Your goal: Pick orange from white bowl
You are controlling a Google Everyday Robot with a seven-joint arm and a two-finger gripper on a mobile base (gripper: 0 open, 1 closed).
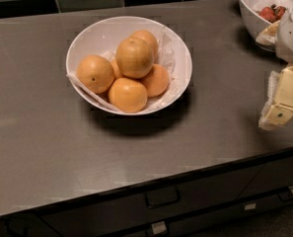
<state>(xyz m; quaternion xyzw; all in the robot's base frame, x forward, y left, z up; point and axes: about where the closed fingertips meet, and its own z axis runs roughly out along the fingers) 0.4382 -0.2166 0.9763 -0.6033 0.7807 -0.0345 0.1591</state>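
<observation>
The white bowl (179, 51) stands on the grey counter, left of centre, lined with crinkled white paper. It holds several oranges. The orange (134, 57), the largest and palest, sits on top of the pile with a small stem dimple. A left orange (95, 73) has a dark dot on its side. Smaller deeper-orange ones lie in front (128, 94) and to the right (156, 80). My gripper (280, 106) is at the right edge of the view, well to the right of the bowl and apart from it, hanging over the counter with nothing in it.
A smaller white bowl (249, 9) with red fruit stands at the back right, just behind the arm. A dark tiled wall runs along the back. The counter's front edge has dark drawers with handles (162, 197) below.
</observation>
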